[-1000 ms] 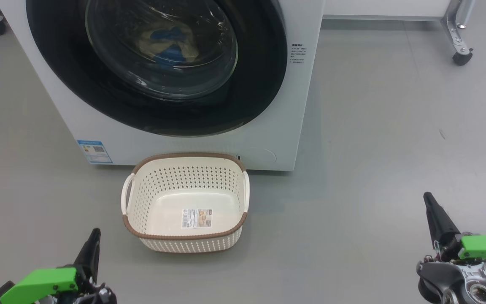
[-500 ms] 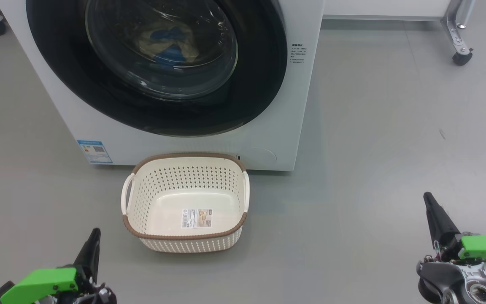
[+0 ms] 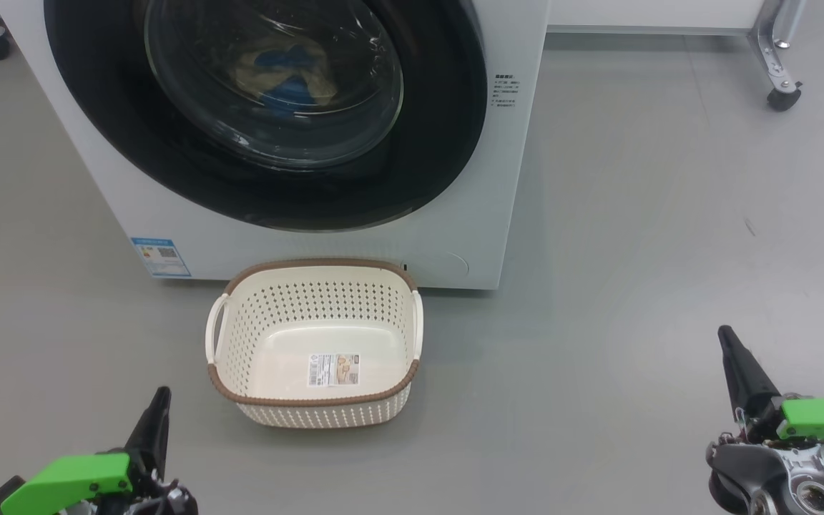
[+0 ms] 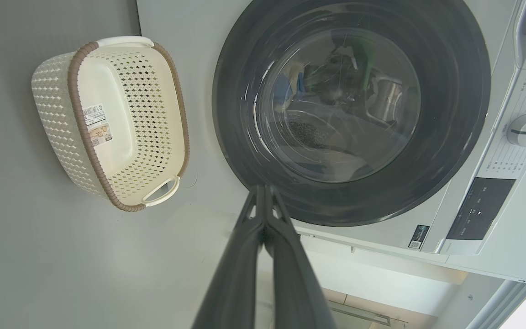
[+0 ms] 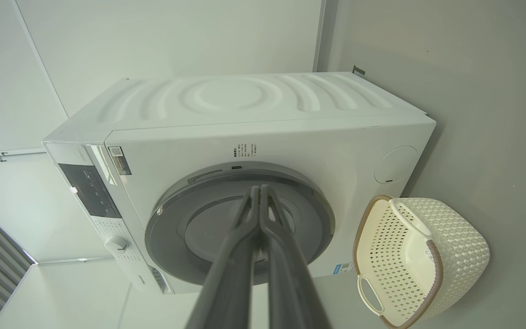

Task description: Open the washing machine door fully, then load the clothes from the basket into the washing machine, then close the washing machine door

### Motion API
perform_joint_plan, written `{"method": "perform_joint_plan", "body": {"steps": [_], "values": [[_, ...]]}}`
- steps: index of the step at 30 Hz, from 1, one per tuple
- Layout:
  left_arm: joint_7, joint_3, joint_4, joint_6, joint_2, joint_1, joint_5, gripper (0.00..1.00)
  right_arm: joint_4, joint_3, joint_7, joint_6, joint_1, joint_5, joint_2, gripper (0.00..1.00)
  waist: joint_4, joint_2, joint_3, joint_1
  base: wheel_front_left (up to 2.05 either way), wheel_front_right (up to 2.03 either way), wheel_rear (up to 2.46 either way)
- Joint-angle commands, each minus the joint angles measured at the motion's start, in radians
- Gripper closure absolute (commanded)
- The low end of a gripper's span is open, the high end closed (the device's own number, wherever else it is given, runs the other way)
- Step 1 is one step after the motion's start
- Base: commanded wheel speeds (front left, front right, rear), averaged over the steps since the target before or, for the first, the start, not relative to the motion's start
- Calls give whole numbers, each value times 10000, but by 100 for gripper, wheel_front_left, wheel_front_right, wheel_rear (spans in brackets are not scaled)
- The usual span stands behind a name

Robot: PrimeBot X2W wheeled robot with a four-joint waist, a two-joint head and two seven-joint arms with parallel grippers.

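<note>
A smooth grey floor (image 3: pixel 634 214) runs under everything, with a caster wheel (image 3: pixel 784 96) at the far right; the washing machine (image 3: pixel 519 179), white and front-loading, stands at the top of the head view, a blue sticker (image 3: pixel 160 256) at its lower left corner; the washing machine door (image 3: pixel 448 143) lies closed, flush against the front, its glossy black rim ringing the glass bowl; through that glass the clothes (image 3: pixel 280 71) show inside the drum, a pale cream heap with a bright blue piece in it; the basket (image 3: pixel 312 402) sits upright on the floor just in front of the machine, below the door; whether its far rim touches the machine's base I cannot tell; its bare bottom shows a label (image 3: pixel 333 370); the left gripper (image 3: pixel 162 397) hangs at the lower left, apart from the basket, fingers pressed together with nothing between them; the right gripper (image 3: pixel 725 336) sits at the lower right, farther from the basket, likewise pinched closed on nothing; the left wrist view looks along joined fingers toward the door's rim, with a control dial (image 4: pixel 525 130) on the panel.
</note>
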Motion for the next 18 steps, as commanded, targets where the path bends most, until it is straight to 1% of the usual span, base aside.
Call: {"method": "perform_joint_plan", "body": {"steps": [1,18], "values": [[57,362,-372,-71,97,-277,-51,100,-313,165,56,35,-559,72,-210,100,0,0,0,0,0,0,0],[57,362,-372,-71,97,-277,-52,100,-313,165,56,35,-559,72,-210,100,0,0,0,0,0,0,0]]}}
